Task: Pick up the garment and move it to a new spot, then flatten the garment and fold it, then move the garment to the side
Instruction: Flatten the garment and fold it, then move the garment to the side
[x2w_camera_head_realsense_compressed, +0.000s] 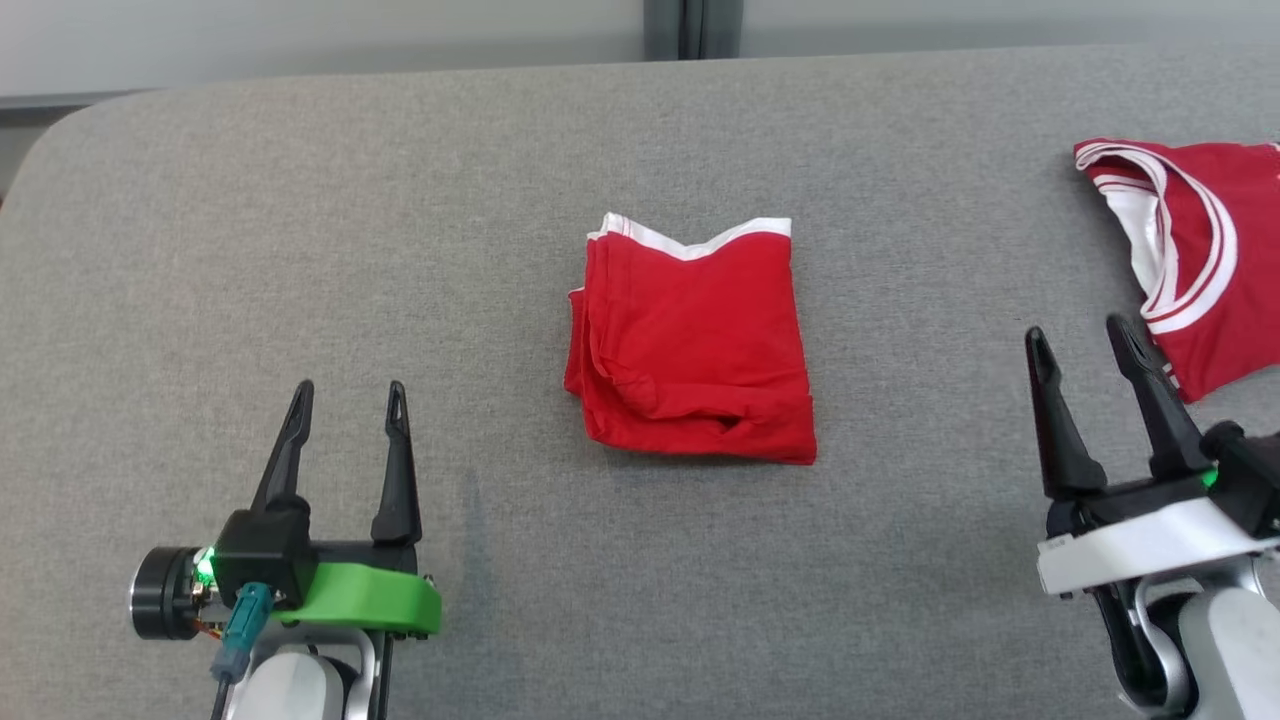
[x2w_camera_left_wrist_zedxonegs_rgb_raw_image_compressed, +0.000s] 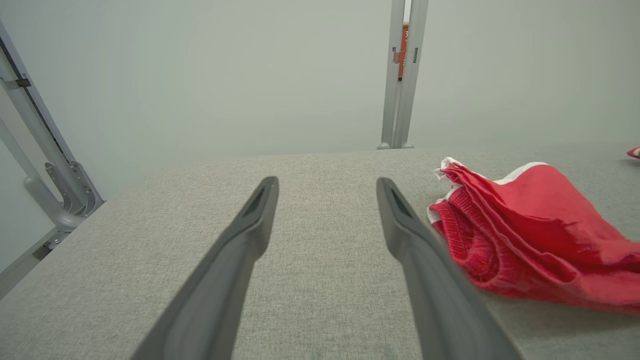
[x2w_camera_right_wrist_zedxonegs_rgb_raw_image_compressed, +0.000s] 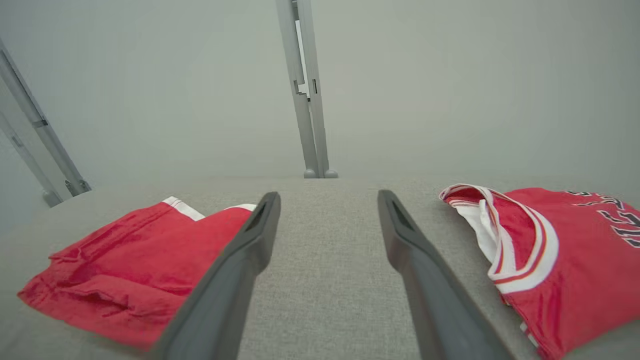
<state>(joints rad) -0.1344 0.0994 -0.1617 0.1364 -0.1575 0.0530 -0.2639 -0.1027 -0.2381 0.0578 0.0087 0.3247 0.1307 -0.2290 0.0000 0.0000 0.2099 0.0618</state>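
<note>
Both arms low, jaws wide open

Left gripper (x2w_camera_head_realsense_compressed: 350, 386) sits at the lower left and right gripper (x2w_camera_head_realsense_compressed: 1078, 330) at the lower right of the head view. Both have fingers spread apart and pointing up. The right one's fingers lean a bit leftward.

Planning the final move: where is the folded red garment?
In the head view, the folded red garment lies centred between the left gripper and right gripper, left of the red jersey.

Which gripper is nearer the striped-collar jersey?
Right. The right gripper sits open just beside the jersey; the left gripper is far off, beyond the folded garment.
</note>
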